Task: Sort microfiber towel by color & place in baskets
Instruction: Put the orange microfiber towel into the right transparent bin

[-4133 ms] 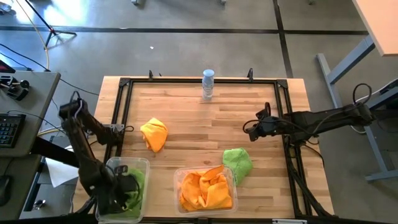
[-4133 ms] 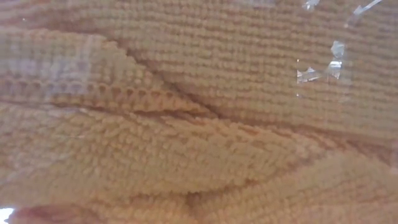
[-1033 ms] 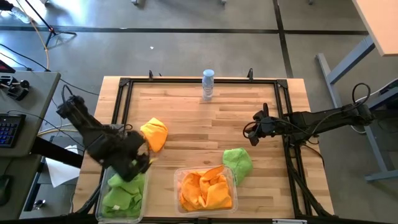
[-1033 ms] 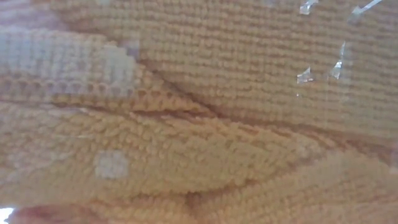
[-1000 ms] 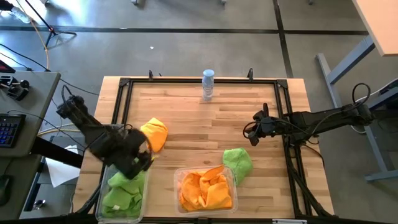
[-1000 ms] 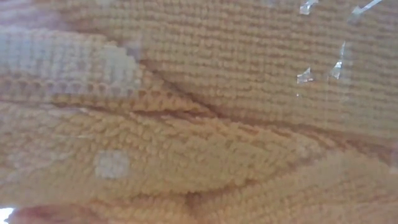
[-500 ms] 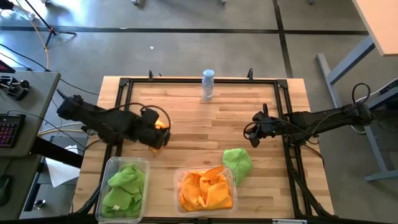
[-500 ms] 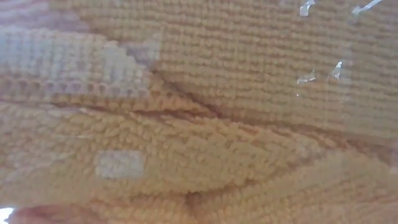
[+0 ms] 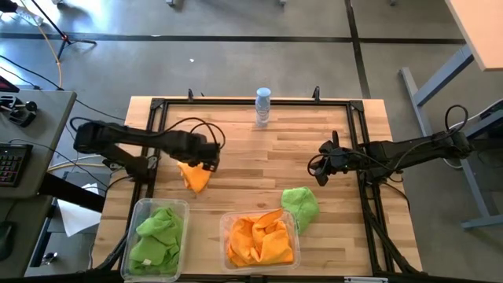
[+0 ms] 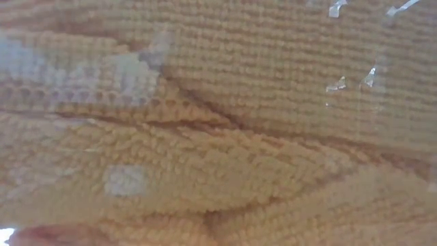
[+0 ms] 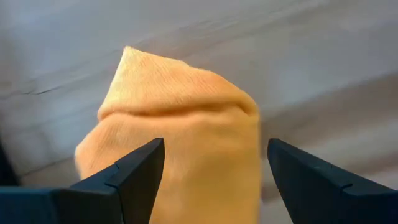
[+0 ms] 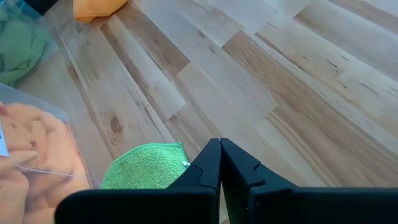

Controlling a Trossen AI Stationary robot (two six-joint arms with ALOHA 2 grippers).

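Left gripper [image 11: 211, 180] over the loose orange towel [image 9: 195, 174], fingers spread wide, nothing held.
Risk: closing high pinches only a top fold, towel slips out. Arm reaches in from frame left, centre-left of the table [image 9: 259, 149]. Right gripper [image 12: 220, 163] pinched closed, idle right of centre above the green towel [image 9: 300, 206].

no readable text, labels or signs

Floor: grey concrete [image 9: 236, 63], crossed by dark lines.
Table: light wood planks [image 9: 259, 157] with a black frame.
Left side: grey desk [image 9: 31, 141] with a keyboard [image 9: 9, 161].
Upper right: pale tabletop corner [image 9: 479, 31].
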